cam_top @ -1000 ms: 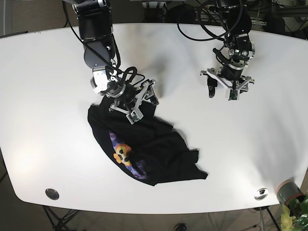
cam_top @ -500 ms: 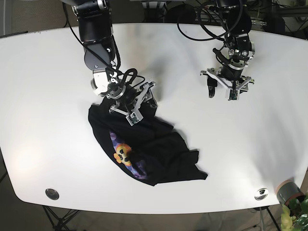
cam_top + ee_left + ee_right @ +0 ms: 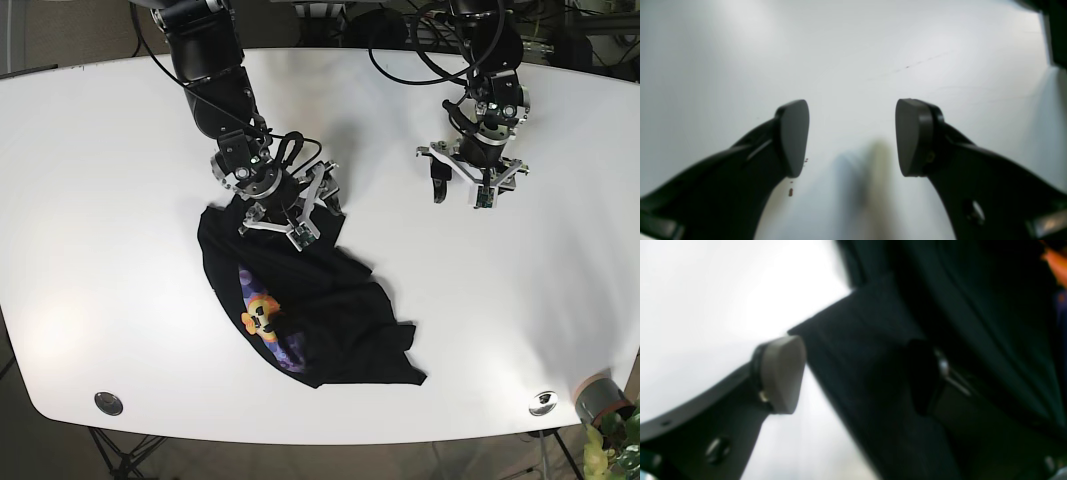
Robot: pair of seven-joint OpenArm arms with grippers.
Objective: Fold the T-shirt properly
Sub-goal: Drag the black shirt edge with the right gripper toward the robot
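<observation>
Loosely bunched black T-shirt (image 3: 320,310), orange/purple print up, on white table (image 3: 100,200)

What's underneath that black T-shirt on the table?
The black T-shirt lies crumpled on the white table, which shows all around it. Whatever is beneath the cloth is covered. The right gripper sits at its upper edge.

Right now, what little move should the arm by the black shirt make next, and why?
Probably close the right claw: it is open, with an edge of the crumpled black T-shirt between its fingers. The left claw hangs open over the bare white table.
</observation>
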